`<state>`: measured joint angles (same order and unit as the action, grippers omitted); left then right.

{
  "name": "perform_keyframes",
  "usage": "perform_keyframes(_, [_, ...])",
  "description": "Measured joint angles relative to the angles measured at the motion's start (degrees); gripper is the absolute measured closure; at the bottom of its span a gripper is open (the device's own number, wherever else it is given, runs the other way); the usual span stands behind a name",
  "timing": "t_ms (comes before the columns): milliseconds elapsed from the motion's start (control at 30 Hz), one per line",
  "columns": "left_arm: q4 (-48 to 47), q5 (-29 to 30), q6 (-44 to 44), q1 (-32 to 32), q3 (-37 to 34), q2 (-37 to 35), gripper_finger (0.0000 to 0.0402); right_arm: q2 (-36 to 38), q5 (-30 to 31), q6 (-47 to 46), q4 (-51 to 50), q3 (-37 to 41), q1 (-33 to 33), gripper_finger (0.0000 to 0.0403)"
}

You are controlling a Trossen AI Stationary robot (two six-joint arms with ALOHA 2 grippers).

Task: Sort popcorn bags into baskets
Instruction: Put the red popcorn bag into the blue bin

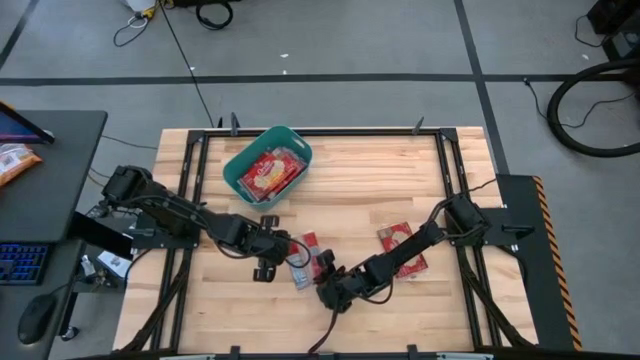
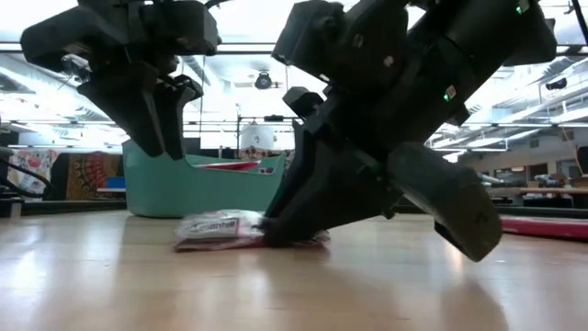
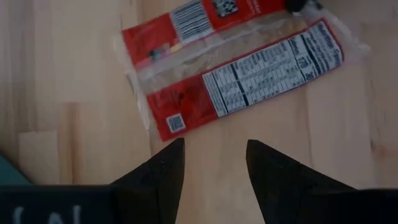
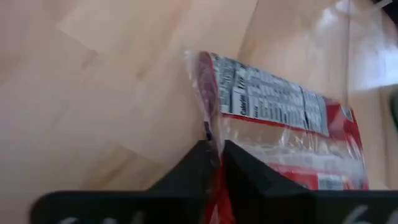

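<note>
- right gripper (image 1: 326, 284) is low on the table near its front middle, fingers pinched shut on the edge of a popcorn bag (image 1: 306, 259) that lies flat on the wood
- left gripper (image 1: 272, 258) hovers just beside the same bag, jaws parted and holding nothing
- basket (image 1: 236, 164) stands well apart toward the back, already holding several bags; one more bag (image 1: 400, 248) lies under the right arm
- to do this step well, i judge: lift straight up, keep the pinch firm on the thin edge, and clear the left gripper before swinging
- bag's long axis seems to run between the two grippers, label side up
</note>
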<state>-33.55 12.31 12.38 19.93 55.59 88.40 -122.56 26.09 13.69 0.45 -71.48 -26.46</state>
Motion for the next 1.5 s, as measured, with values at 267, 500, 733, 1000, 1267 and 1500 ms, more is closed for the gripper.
perform_keyframes(267, [5.2, 0.1, -6.7, 3.5, 0.0, 0.0, 0.0225, 3.6, -0.6, -5.0, -2.8, 0.2, 0.2, 0.0386])
perform_keyframes(500, [11.6, 4.8, -13.3, 6.5, 0.0, 0.0, 0.0225, 13.4, -5.3, -13.7, -9.9, 0.2, 2.9, 0.0391])
perform_keyframes(733, [12.8, 7.0, -13.5, 6.7, 0.0, 0.1, 0.022, 18.7, -11.2, -20.4, -9.9, 0.2, 5.0, 0.0391])
perform_keyframes(1000, [15.2, 10.0, -13.0, 6.6, 0.0, 0.1, 0.0199, 19.7, -11.2, -25.3, -7.8, 0.2, 5.6, 0.0393])
perform_keyframes(1267, [15.3, 10.0, -9.7, 6.3, 0.0, 0.1, 0.0229, 19.7, -15.8, -26.0, -3.2, 0.2, 6.0, 0.0392])
perform_keyframes(1500, [13.8, 9.7, -7.2, 4.8, 0.0, 0.1, 0.0295, 19.7, -16.3, -25.2, -1.4, 0.1, 6.0, 0.0391])
